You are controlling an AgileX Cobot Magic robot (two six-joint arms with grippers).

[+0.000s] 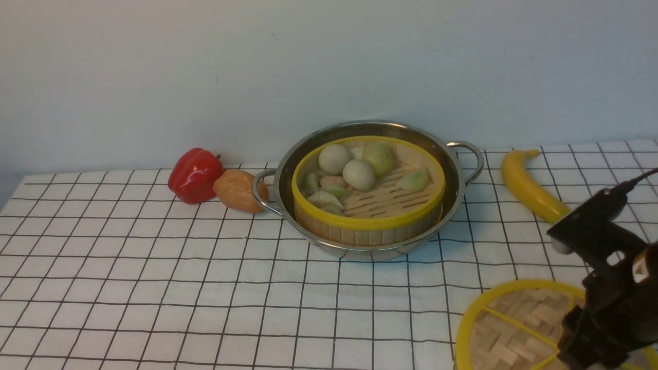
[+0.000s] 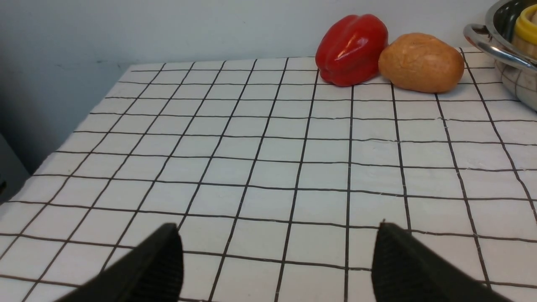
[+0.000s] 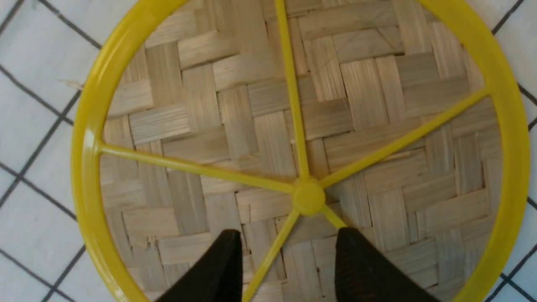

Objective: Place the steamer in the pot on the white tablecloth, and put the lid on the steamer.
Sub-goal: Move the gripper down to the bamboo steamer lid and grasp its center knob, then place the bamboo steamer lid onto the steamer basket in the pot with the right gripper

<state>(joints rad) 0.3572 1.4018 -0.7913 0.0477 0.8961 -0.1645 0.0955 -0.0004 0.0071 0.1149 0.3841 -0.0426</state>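
The steamer [image 1: 366, 234], with toy buns and dumplings inside, sits in the shiny pot [image 1: 454, 177] at the back middle of the white tablecloth [image 1: 154, 288]. The woven lid [image 1: 514, 324] lies flat on the cloth at the front right. My right arm [image 1: 606, 303] hangs over it. In the right wrist view my right gripper [image 3: 287, 233] is open just above the lid [image 3: 235, 126], its fingers on either side of a yellow spoke beside the centre hub [image 3: 308, 197]. My left gripper [image 2: 277, 226] is open over bare cloth, with nothing between its fingers. It is out of the front view.
A red pepper [image 1: 195, 174] and a brown potato [image 1: 239, 191] lie against the pot's left handle. A yellow banana [image 1: 529, 187] lies to the right of the pot. A plain wall stands right behind the table. The left wrist view shows the cloth's left edge [image 2: 63, 142].
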